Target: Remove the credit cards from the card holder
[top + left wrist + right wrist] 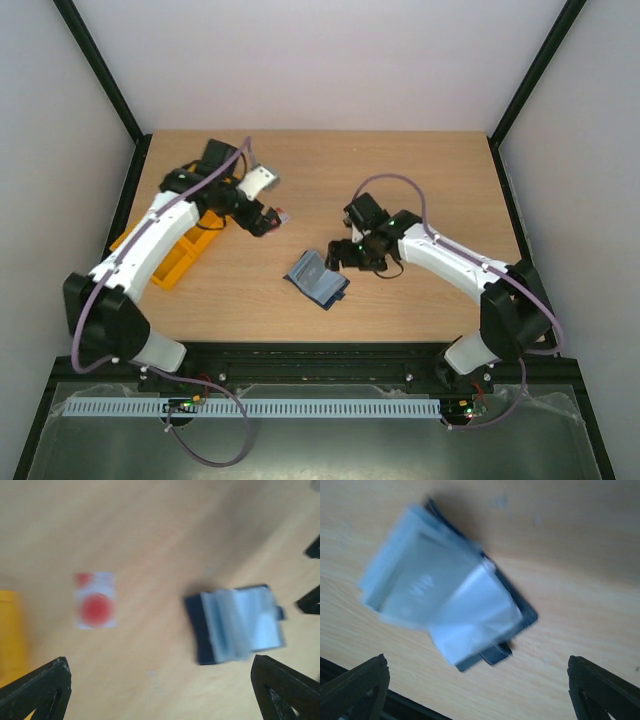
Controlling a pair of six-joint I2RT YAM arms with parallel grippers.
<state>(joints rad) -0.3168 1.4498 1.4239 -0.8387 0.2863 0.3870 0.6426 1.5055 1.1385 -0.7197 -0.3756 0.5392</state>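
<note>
The navy card holder (pixel 316 279) lies open on the wooden table, its light-blue pockets facing up. It shows in the left wrist view (pixel 235 625) and in the right wrist view (pixel 450 605). The grey card lettered "VIP" (pixel 417 587) sits in one of its pockets. The white card with the red round mark (pixel 95 600) lies flat on the table left of the holder, also in the top view (pixel 285 215). My left gripper (pixel 266 222) (pixel 160 692) is open and empty above that card. My right gripper (pixel 340 257) (pixel 480 690) is open and empty, just right of the holder.
An orange tray (pixel 175 258) lies at the left under my left arm; its edge shows in the left wrist view (pixel 10 630). Black frame posts stand at the table's back corners. The table's front edge (pixel 350 675) is close to the holder.
</note>
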